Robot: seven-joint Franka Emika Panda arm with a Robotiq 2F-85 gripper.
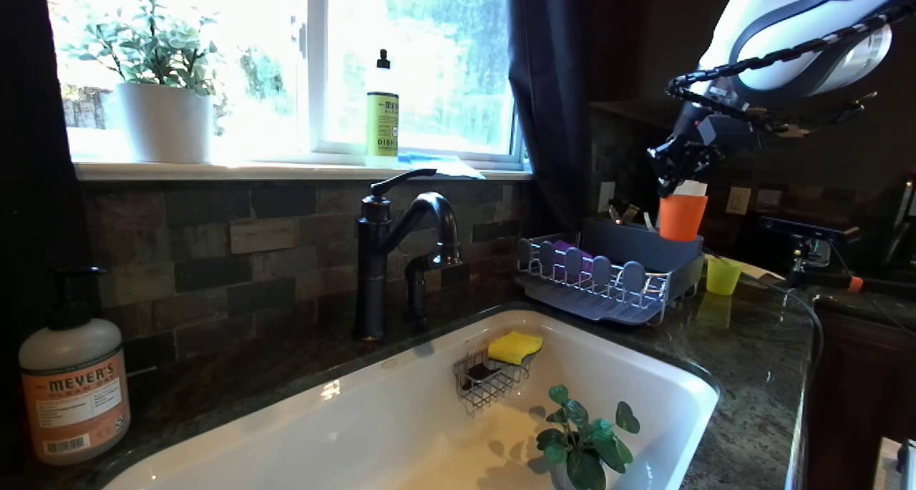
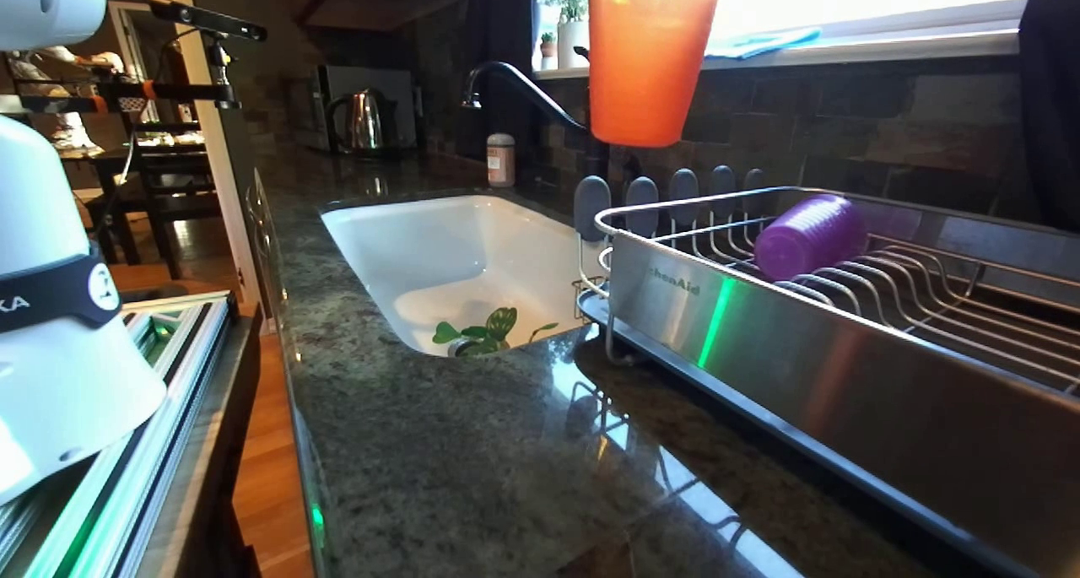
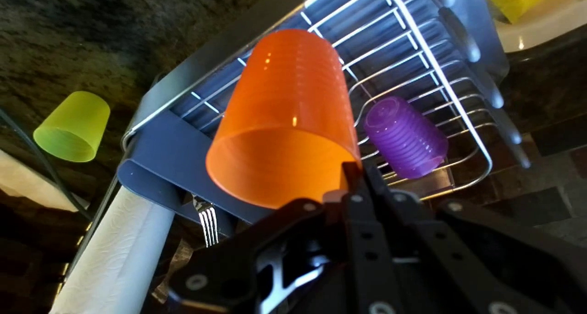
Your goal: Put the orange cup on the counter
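Aloft, the gripper (image 3: 361, 177) pinches the orange cup (image 2: 650, 67); glossy counter (image 2: 439, 443) below, 1 window (image 1: 444, 61) beyond.

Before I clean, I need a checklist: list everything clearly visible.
orange cup: 1, orange, in gripper
counter: 1, dark, around sink
sink: 1, white, in counter
faucet: 1, dark, behind sink
sponge: 1, yellow, at caddy
dish rack: 1, grey, on counter
purple cup: 1, purple, in rack
lime cup: 1, lime, on counter
fork: 1, silver, at rack
kettle: 1, silver, counter
pump bottle: 1, orange label, counter
dish soap: 1, lime, windowsill
cloth: 1, blue, windowsill
plants: at least 2, green, sink and windowsill
curtains: 2, dark, beside window
arm: 1, white, over counter
gripper: 1, black, holding orange cup
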